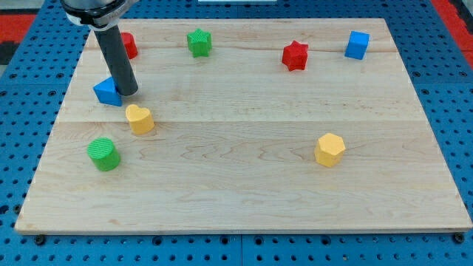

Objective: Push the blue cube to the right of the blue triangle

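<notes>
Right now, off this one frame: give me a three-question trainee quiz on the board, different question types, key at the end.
1. True or false: the blue cube sits at the view's top right, far from the blue triangle.
2. Which block is my tip right beside? A) green star B) blue triangle C) red star
3. Fill in: the block just below the blue triangle is the yellow ____.

Key: 1 true; 2 B; 3 heart.
</notes>
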Available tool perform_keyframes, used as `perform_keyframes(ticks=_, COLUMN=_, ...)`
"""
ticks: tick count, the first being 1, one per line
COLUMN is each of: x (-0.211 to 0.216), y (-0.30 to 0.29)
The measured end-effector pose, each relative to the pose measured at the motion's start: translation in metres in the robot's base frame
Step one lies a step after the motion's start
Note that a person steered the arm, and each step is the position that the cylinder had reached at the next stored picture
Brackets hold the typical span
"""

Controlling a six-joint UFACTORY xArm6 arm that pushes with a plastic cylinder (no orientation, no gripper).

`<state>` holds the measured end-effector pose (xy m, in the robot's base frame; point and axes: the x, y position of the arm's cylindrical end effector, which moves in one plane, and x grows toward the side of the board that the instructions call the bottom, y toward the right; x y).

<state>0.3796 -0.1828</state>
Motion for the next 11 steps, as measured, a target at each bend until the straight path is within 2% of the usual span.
perform_keyframes(ticks=2, x=-0.003, y=0.072)
perform_keyframes(ticks=3, x=-0.017, y=0.176)
perform_keyframes(ticks=4, x=0.003, y=0.272)
perform_keyframes(ticks=5, x=-0.01, y=0.369)
perform_keyframes(ticks=6, x=-0.072, y=0.469)
perform_keyframes(ticks=7, x=-0.108, y=0.477)
perform_keyframes(ticks=8, x=-0.076, y=0.408)
perform_keyframes(ticks=9, x=-0.085, y=0.407)
perform_keyframes(ticks=10, x=-0.125, y=0.471)
perform_keyframes(ticks=11, x=-0.131, y=0.377)
